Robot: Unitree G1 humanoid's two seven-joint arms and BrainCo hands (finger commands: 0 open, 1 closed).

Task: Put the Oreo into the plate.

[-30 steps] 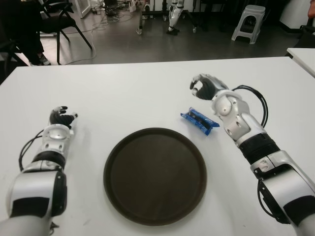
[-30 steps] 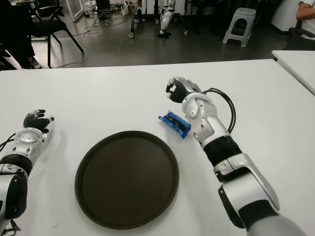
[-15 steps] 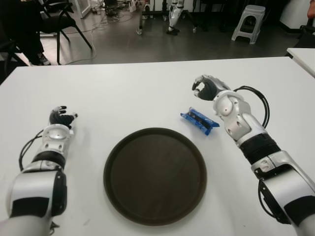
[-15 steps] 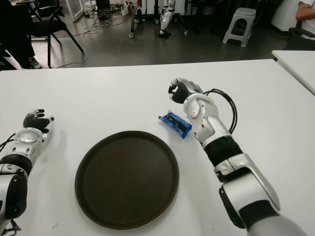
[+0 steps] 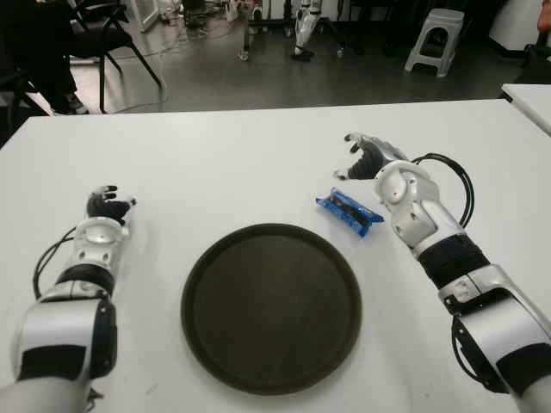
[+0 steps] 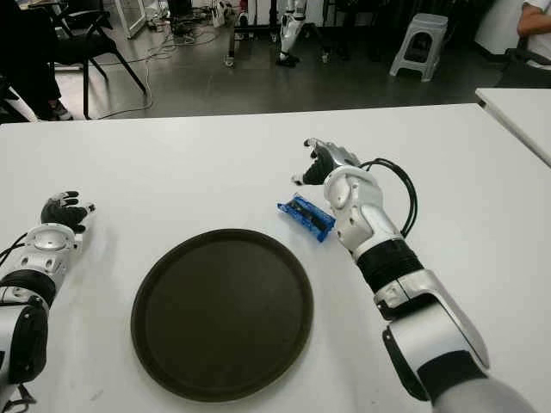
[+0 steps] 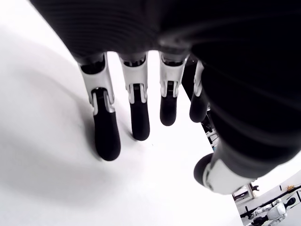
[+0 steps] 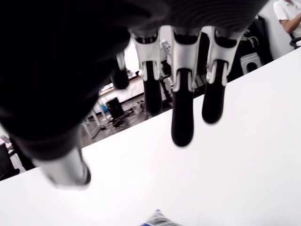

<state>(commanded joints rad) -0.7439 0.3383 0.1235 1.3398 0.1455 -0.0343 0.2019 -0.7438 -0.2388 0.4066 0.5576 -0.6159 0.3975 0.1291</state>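
Observation:
A blue Oreo pack (image 5: 349, 212) lies on the white table (image 5: 241, 163), just off the far right rim of the round dark plate (image 5: 270, 305). My right hand (image 5: 366, 157) hovers just beyond the pack, a little to its right, with its fingers (image 8: 182, 123) spread and nothing in them. A corner of the pack (image 8: 159, 219) shows below that hand in the right wrist view. My left hand (image 5: 105, 206) shows at the left side of the table, well left of the plate, fingers (image 7: 106, 134) relaxed and holding nothing.
Black cables (image 5: 448, 176) loop beside my right forearm. Beyond the table's far edge are a chair (image 5: 103, 34), a grey stool (image 5: 435, 39) and floor cables. Another white table (image 5: 529, 99) stands at the far right.
My right hand's fingers have uncurled from a loose fist to spread, and the hand shifted slightly right above the pack. The pack, plate and left hand have not moved.

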